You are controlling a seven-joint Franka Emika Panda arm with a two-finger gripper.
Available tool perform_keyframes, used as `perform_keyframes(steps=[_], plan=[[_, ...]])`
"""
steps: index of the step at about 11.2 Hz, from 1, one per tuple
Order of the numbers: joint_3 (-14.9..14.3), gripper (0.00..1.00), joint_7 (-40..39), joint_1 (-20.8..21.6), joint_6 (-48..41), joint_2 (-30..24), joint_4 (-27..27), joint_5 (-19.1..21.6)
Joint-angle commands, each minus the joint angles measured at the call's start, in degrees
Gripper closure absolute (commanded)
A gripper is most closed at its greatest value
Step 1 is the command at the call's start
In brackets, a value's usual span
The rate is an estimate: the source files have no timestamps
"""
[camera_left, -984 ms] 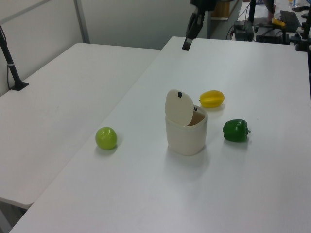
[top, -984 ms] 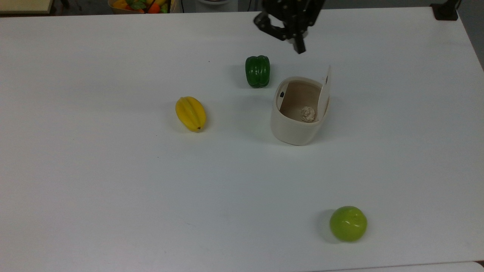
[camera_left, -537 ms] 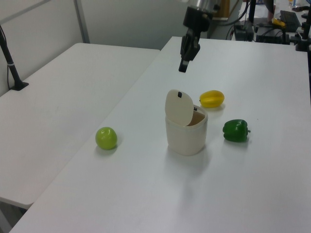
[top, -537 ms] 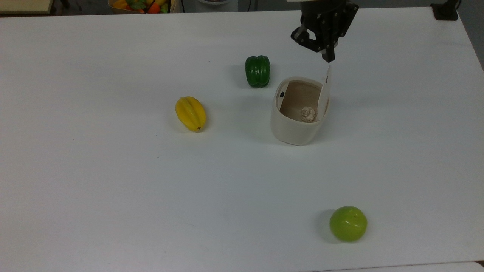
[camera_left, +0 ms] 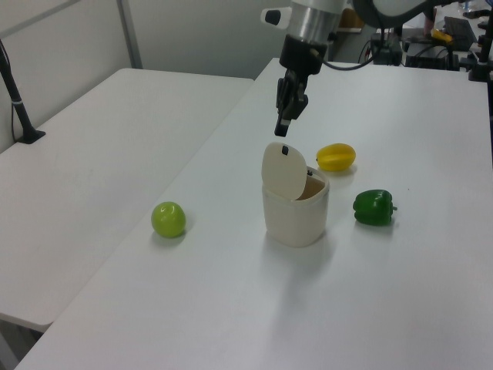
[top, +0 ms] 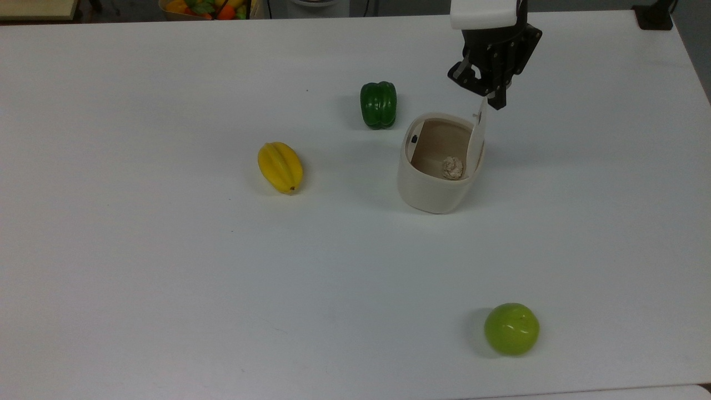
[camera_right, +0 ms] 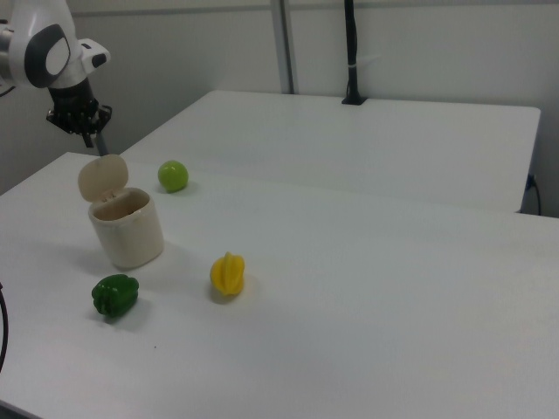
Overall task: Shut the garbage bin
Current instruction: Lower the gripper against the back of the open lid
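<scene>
Garbage bin [top: 439, 191] near surface's middle, lid [camera_left: 283, 171] upright, open. End effector [camera_left: 282, 127] just above lid top, fingers narrow, holding nothing.

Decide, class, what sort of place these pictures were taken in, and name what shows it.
Probably a robotics lab or test room: a robot arm's gripper hangs above an open garbage bin on a bare white table, toy-like fruit such as a green pepper lies around, and equipment stands behind in the left view.
</scene>
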Motion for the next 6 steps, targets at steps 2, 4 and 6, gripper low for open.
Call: perform_keyframes(steps=[2, 4, 6], plan=[[-0.05, 1.0, 1.4, 1.41, 0.89, 2.36, 0.52, -3.19], [-0.14, 1.0, 1.05, 1.41, 0.54, 2.36, 0.09, -3.72], [-0.31, 1.0, 0.87, 1.33, 0.19, 2.19, -0.71, -4.95]])
